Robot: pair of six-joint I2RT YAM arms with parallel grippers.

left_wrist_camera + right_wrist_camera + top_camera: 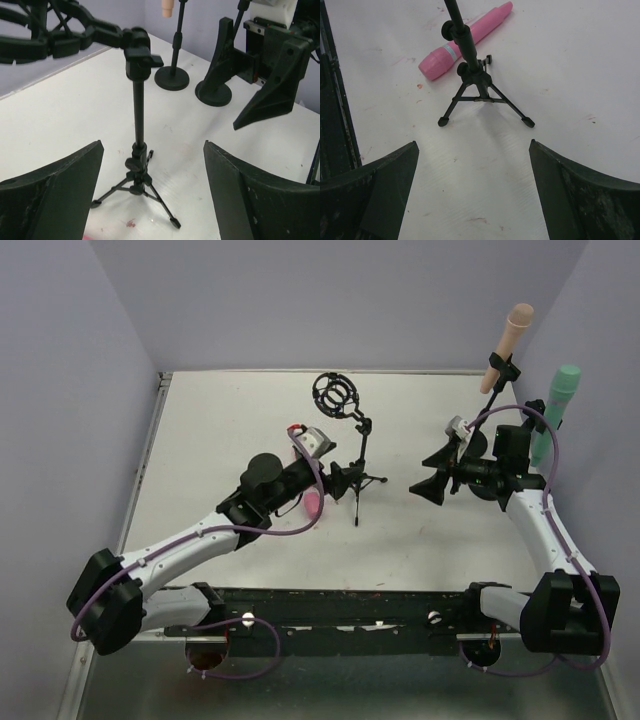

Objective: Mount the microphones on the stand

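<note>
A black tripod stand (359, 462) with a ring shock mount (337, 395) stands mid-table. The mount is empty. The pink microphone (312, 504) lies flat on the table just left of the tripod's feet, partly hidden by my left gripper (343, 483). That gripper is open and empty, facing the tripod pole (138, 125). The right wrist view shows the pink microphone (465, 40) behind the tripod (477, 85). My right gripper (425, 473) is open and empty, right of the tripod. The peach microphone (506, 344) and the teal-green microphone (555, 412) sit clipped on stands at the back right.
Two round stand bases (172, 78) (213, 92) sit on the table behind my right gripper (260, 85). Purple walls close in the white table (220, 430) at the back and both sides. A black rail (340, 605) runs along the near edge.
</note>
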